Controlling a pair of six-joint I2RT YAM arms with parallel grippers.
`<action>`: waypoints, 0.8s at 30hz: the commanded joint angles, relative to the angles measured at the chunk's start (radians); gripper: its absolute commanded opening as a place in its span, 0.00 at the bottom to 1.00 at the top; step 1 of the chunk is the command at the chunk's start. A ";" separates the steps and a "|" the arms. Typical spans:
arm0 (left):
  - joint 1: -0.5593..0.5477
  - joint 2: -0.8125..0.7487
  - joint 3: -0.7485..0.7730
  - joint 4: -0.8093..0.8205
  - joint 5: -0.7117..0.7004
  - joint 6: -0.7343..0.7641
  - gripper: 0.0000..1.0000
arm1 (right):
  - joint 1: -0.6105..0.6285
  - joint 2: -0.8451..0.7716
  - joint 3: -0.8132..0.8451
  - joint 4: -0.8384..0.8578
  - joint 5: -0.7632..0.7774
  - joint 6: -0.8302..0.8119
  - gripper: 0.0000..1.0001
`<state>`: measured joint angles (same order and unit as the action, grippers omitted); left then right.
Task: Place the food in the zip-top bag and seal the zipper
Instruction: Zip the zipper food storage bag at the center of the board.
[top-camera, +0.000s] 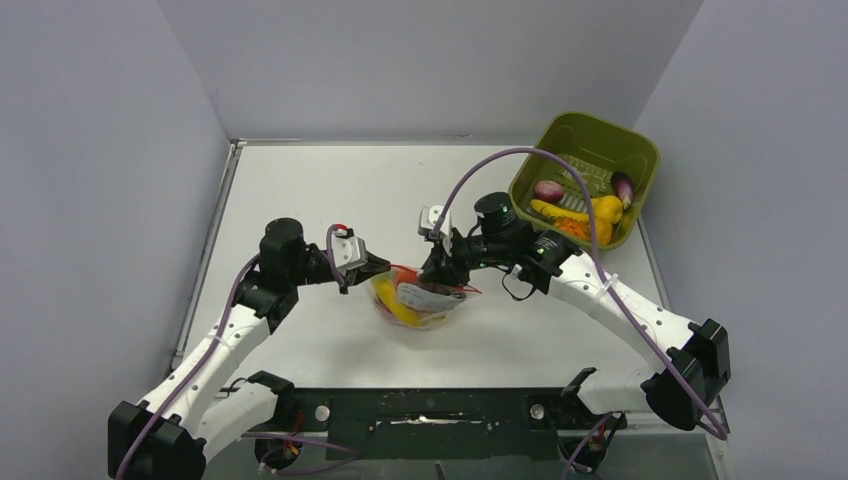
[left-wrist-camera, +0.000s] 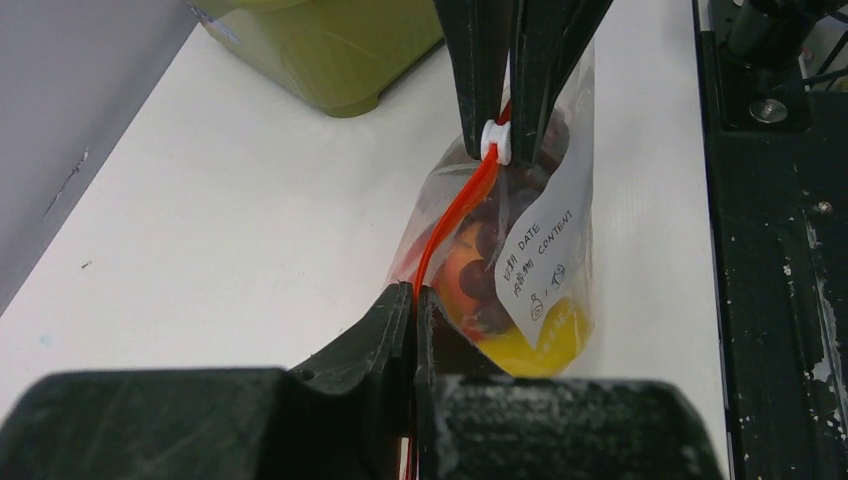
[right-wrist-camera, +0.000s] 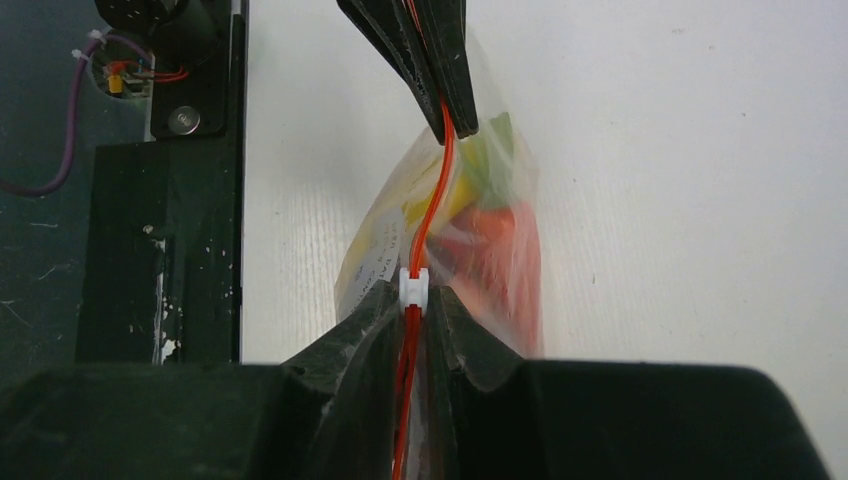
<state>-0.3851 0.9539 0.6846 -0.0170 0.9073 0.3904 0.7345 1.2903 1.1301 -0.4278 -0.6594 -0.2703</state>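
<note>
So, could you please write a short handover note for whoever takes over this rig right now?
Left gripper: shut on one end of the zipper.
Right gripper: shut on the zipper at its white slider.
Bag: between the grippers, mouth stretched taut, bagged food inside.
Bin: far right, with loose food in it.
Done: some food is bagged.
Left: probably run the slider along the zipper. How much is sealed I cannot tell. The loose food may need bagging first.
</note>
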 joint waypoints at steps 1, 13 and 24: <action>-0.007 -0.009 0.072 -0.098 0.060 0.083 0.00 | 0.016 -0.041 0.032 0.074 -0.024 -0.029 0.00; -0.008 -0.091 0.081 -0.185 -0.091 0.094 0.00 | 0.013 -0.098 0.007 0.015 0.092 -0.024 0.00; -0.009 -0.140 0.072 -0.157 -0.162 0.060 0.00 | -0.020 -0.187 -0.015 -0.067 0.240 -0.015 0.00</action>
<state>-0.4046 0.8440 0.7189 -0.1699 0.8150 0.4381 0.7509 1.2007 1.1206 -0.4667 -0.5236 -0.2852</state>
